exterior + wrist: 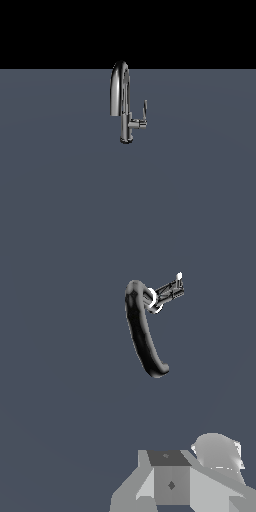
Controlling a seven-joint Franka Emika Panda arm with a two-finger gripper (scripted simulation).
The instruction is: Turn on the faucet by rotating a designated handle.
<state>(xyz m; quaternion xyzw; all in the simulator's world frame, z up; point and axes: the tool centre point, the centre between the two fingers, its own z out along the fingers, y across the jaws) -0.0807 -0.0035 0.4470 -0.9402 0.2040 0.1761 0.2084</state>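
The faucet (pixel 120 92) stands alone on the grey floor in the middle of the exterior view, its arched chrome spout rising from a short vertical stem. The handle (pixel 145 110) is a thin upright lever on a stub at the stem's side, toward the exterior view's right. In the wrist view the faucet (pixel 143 333) appears from above as a dark curved spout, with the handle (pixel 170 291) jutting off its far end. The gripper fingers show only in the wrist view, and nothing touches the faucet.
White and grey blocky parts of the arm (pixel 172 483) fill one edge of the wrist view, well apart from the faucet. The flat grey floor (pixel 60 190) spreads around the faucet, with black background beyond it.
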